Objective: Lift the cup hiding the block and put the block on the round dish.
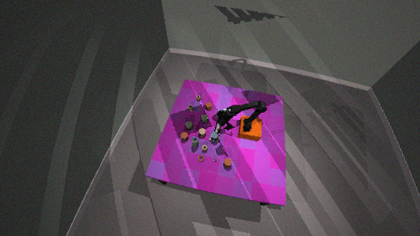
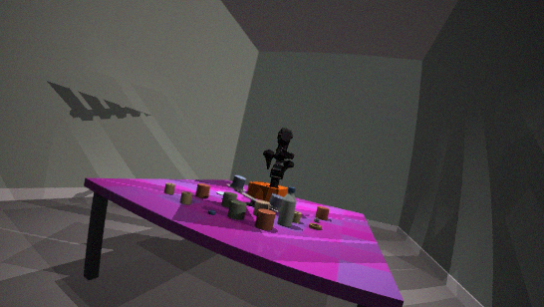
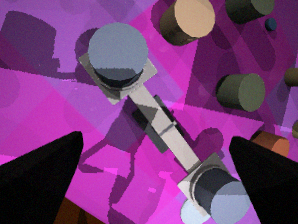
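The balance beam (image 3: 186, 151) runs diagonally below my gripper (image 3: 158, 140), which is open and empty, high above it. One blue-grey cup (image 3: 118, 47) (image 2: 277, 201) (image 1: 214, 136) stands on the end plate at the upper left of the wrist view. The other blue-grey cup (image 3: 229, 202) (image 2: 239, 182) stands on the opposite end plate, at the lower right, close inside the right finger. The pale round dish (image 3: 192, 213) (image 2: 219, 192) lies beside that cup, partly hidden by it. No block shows. I cannot tell which end is lower.
A tan cylinder (image 3: 195, 20) (image 2: 261, 207), green cylinders (image 3: 245, 92) (image 2: 236, 209) and an orange cylinder (image 3: 272, 143) (image 2: 202, 190) stand on the far side of the balance. A tall bottle (image 2: 287, 211) stands near the first cup. The orange arm base (image 1: 251, 129) is behind my gripper.
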Tool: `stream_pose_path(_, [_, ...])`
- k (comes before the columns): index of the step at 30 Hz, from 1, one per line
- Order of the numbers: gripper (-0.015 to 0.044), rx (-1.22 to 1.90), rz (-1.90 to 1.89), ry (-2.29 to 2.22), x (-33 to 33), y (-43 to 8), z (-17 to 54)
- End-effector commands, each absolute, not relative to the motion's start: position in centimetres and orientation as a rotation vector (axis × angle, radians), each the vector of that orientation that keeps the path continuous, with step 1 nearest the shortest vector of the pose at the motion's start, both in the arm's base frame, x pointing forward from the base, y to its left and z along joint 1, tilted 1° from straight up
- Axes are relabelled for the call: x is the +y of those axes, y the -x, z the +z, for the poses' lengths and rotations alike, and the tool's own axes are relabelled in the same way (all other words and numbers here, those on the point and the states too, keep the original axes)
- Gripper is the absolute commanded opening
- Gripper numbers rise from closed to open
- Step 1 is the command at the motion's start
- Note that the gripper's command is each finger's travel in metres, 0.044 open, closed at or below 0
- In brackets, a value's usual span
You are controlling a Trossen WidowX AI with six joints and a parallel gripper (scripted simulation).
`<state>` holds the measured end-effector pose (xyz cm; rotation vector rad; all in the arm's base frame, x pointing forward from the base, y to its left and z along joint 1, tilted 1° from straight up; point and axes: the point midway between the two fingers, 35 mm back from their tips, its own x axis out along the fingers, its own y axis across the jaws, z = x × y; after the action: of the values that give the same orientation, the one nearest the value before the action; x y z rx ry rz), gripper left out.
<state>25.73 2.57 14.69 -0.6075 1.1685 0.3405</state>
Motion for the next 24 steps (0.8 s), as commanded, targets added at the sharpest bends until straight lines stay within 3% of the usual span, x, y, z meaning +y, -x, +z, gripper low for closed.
stream_pose_path(1, [0.0440, 1.201, 0.432, 0.677, 3.3, -26.8, 13.9])
stream_pose_path(24, [0.0440, 1.304, 0.967, 1.004, 7.0, -32.1, 6.7])
